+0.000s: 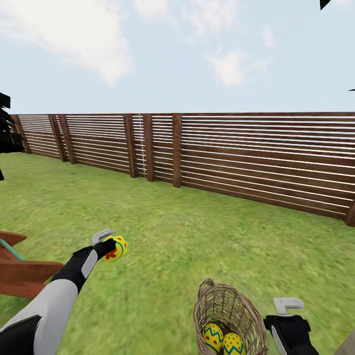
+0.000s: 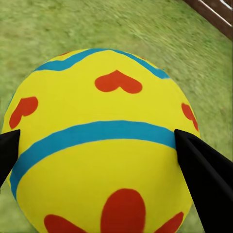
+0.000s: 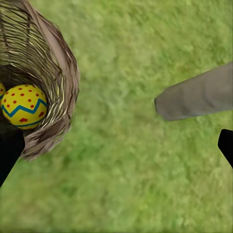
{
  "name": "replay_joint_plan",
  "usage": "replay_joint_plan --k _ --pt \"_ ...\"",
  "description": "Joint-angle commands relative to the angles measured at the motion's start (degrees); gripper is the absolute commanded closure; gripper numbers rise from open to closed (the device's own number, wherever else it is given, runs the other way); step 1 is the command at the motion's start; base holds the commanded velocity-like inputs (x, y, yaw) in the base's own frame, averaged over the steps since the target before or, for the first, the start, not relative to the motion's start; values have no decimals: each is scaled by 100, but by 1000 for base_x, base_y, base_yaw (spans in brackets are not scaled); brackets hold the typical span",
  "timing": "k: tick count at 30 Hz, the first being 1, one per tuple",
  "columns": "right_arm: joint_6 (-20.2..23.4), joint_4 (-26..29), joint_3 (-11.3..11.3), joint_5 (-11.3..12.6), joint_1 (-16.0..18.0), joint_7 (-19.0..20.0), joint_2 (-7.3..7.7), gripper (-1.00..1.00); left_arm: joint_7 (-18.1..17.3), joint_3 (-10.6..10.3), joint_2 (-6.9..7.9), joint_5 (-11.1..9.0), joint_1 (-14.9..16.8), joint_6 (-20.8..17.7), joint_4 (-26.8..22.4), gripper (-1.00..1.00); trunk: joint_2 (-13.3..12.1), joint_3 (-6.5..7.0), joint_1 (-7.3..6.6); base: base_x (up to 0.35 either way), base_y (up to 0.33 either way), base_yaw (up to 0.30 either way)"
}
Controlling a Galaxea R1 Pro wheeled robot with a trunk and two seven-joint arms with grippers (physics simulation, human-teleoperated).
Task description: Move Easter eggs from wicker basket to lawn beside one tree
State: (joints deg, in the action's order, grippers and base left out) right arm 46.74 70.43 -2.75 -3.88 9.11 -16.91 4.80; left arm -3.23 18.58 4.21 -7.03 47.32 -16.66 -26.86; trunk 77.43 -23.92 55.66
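At the far left of the head view sat a reddish-brown wooden object [image 1: 22, 276], and beside it the left pincer [image 1: 109, 245] held a yellow Easter egg [image 1: 116, 247] above the lawn [image 1: 197, 236]; its wrist view alone showed that egg's [image 2: 104, 145] blue bands and red hearts between black fingertips [image 2: 201, 167]. Further right, the wicker basket [image 1: 209, 308] stood on the grass holding two eggs [image 1: 213, 337]. The right pincer [image 1: 288, 306] hung just beside it, jaws wide apart with nothing between them, and its wrist view revealed a pale grey trunk [image 3: 199, 97] close by. Behind ran the slatted fence [image 1: 256, 158]
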Motion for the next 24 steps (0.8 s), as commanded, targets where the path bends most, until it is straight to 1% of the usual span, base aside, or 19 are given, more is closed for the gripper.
replay_joint_plan --k 1,5,7,9,18,19,20,21,22,23,24 --pt "38 5 -21 -17 4 12 4 -100 -26 30 -9 -50 10 -8 5 100 4 -7 0 0 0 0" --pt "45 -6 -42 31 5 12 7 -100 -66 35 11 -63 14 83 2 100 4 -7 0 0 0 0" --pt "40 -200 -49 41 4 12 14 -100 -81 27 -2 -69 14 160 -4 100 4 -7 0 0 0 0" --pt "38 -280 -51 50 4 12 19 -100 -52 24 -18 -62 14 231 -14 100 4 -7 0 0 0 0" --pt "41 -272 -47 54 5 16 17 -100 -106 31 -43 -70 14 338 10 100 4 -7 0 0 0 0" --pt "47 -269 -26 58 8 96 7 -100 -107 31 -46 -70 14 344 18 100 4 -7 0 0 0 0" --pt "60 -263 -13 68 10 359 4 -100 -108 31 -51 -70 14 345 22 100 4 -7 0 0 0 0" --pt "82 -218 -6 42 11 1015 15 -100 -108 31 -91 -66 14 348 27 100 4 -7 0 0 0 0" --pt "91 -127 -6 10 12 1467 47 -100 -106 31 -119 -61 14 359 29 100 4 -8 0 0 0 0" --pt "95 -25 -10 -8 12 1706 104 -100 -104 31 -132 -57 14 407 35 100 4 -10 0 0 0 0" --pt "93 43 -13 -18 12 1849 156 -100 -102 31 -135 -55 14 501 38 100 4 -12 0 0 0 0"
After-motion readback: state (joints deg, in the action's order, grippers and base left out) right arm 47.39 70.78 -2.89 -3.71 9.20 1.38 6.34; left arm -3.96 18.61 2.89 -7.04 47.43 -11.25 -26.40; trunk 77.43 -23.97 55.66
